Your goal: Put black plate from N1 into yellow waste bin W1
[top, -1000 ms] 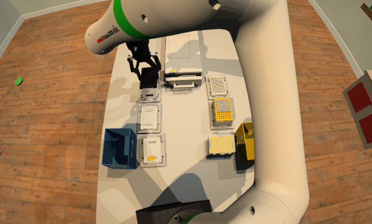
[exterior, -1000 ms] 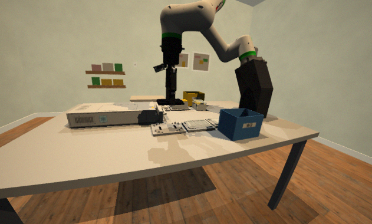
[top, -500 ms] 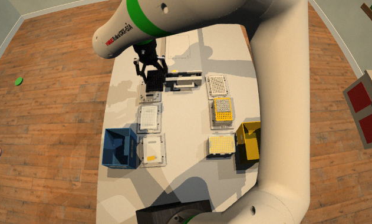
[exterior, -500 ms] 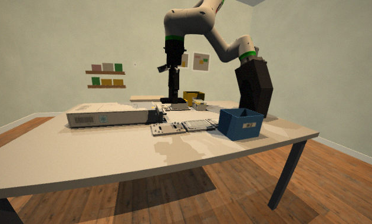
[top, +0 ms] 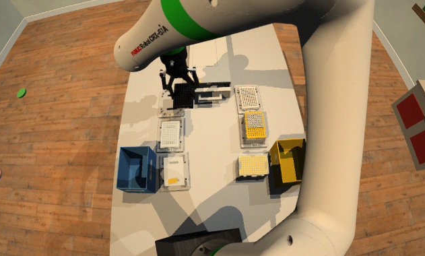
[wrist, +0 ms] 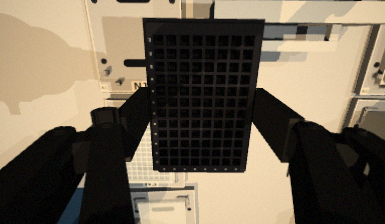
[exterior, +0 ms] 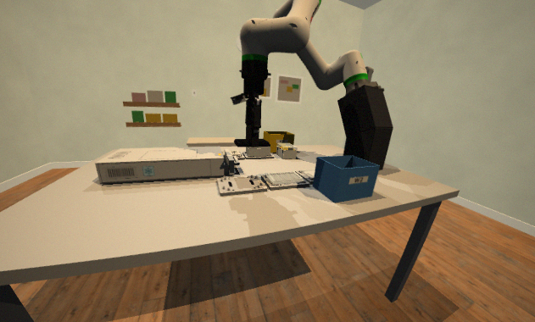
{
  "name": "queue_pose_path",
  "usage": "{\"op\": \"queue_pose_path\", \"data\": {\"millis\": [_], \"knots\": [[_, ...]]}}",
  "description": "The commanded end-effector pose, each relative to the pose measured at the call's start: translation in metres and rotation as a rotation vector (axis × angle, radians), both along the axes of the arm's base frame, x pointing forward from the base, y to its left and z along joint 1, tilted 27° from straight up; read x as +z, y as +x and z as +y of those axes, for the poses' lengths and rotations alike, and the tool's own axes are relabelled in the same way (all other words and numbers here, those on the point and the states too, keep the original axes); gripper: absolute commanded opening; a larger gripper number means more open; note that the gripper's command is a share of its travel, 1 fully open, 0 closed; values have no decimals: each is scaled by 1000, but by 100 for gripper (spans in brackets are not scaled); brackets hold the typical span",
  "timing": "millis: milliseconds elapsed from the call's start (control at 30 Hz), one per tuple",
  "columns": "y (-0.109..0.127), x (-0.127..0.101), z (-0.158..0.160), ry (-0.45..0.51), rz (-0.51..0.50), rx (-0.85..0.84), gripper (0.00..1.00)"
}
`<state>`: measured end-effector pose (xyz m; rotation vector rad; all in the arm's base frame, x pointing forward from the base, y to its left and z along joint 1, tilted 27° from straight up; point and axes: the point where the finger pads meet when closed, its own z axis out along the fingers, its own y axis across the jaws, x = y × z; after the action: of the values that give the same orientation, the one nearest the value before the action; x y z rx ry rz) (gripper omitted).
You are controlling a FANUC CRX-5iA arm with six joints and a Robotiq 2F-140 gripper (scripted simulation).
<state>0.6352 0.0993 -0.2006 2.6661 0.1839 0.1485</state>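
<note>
My gripper point(top: 178, 85) is shut on the black plate point(top: 183, 96), a flat black grid of wells, and holds it level above the bench. In the wrist view the black plate point(wrist: 203, 95) fills the middle, with a finger pressed on each long side. Below it lies the empty grey nest N1 point(wrist: 122, 60), seen in the overhead view point(top: 171, 109) just left of the plate. In the side view the plate point(exterior: 252, 142) hangs under the gripper point(exterior: 253, 127), clear of the bench. The yellow waste bin W1 point(top: 287, 161) stands upright at the bench's right edge, far from the gripper.
A blue bin W2 point(top: 136, 169) stands at the left edge. A white plate point(top: 170, 134) and a lidded nest point(top: 174, 172) lie in the left column. A white point(top: 248, 98), a yellow-framed point(top: 254, 125) and a yellow plate point(top: 252, 165) lie on the right. A long beige instrument point(exterior: 159, 166) is behind.
</note>
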Motion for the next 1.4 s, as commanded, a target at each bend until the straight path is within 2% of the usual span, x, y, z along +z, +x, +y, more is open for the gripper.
{"op": "queue_pose_path", "data": {"millis": [0, 1367], "knots": [[-2, 3, -3, 1, -2, 1, 10], [-47, 34, -82, 1, -2, 1, 10]]}}
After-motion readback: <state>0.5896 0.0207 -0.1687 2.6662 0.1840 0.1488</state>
